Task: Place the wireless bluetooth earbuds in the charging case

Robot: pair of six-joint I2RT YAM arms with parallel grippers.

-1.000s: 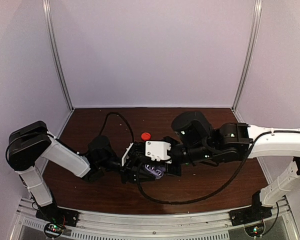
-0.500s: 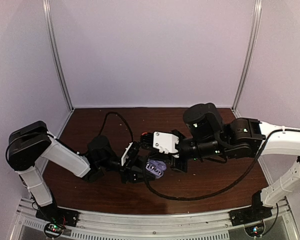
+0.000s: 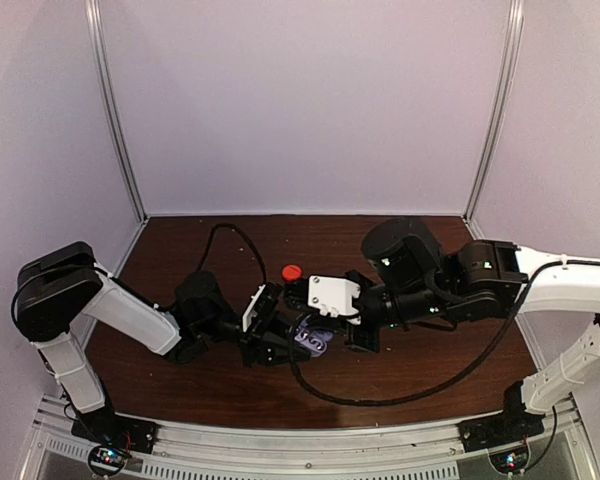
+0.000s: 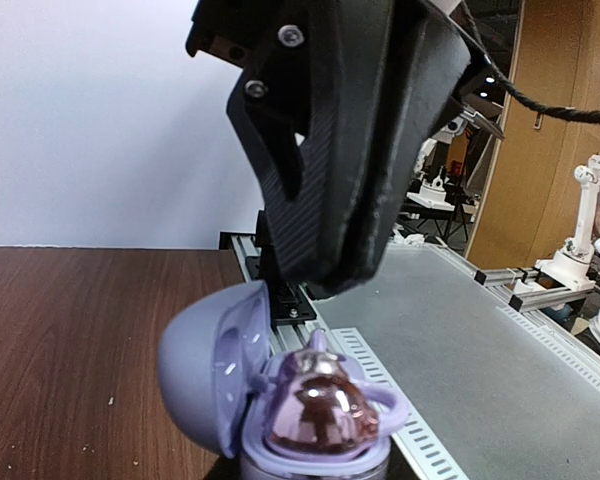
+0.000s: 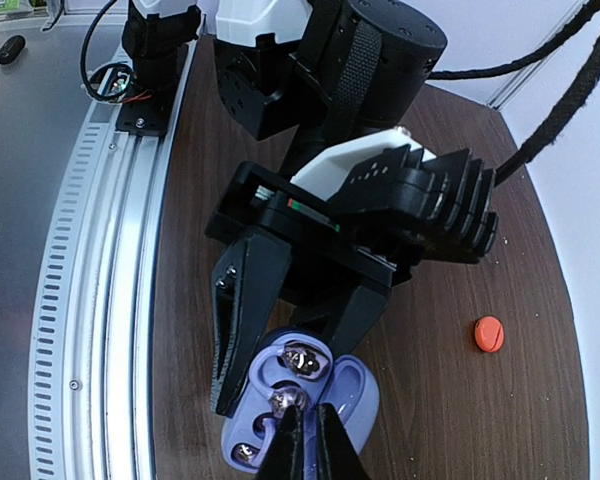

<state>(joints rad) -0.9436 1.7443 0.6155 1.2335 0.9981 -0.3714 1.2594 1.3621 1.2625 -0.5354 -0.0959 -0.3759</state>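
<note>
The charging case (image 3: 314, 342) is a lilac oval shell with its lid (image 5: 358, 392) hinged open. My left gripper (image 3: 276, 336) is shut on its base, a black finger on each side (image 5: 238, 320). Two lilac earbuds with shiny pinkish faces lie in it: one seated (image 5: 305, 358), one beside it (image 5: 285, 402). My right gripper (image 5: 308, 414) is shut, its tips just above the case, clear of that second earbud. In the left wrist view an earbud (image 4: 320, 408) sits in the case (image 4: 205, 370) under the right gripper (image 4: 325, 285).
A small round red piece (image 3: 292, 271) lies on the brown table behind the case, also seen in the right wrist view (image 5: 489, 333). A black cable (image 3: 380, 398) loops over the near table. The slotted metal rail (image 5: 90, 300) runs along the table's near edge.
My right gripper drew back to the right from the case half a second ago, then came back down towards it. The left gripper and case stayed put.
</note>
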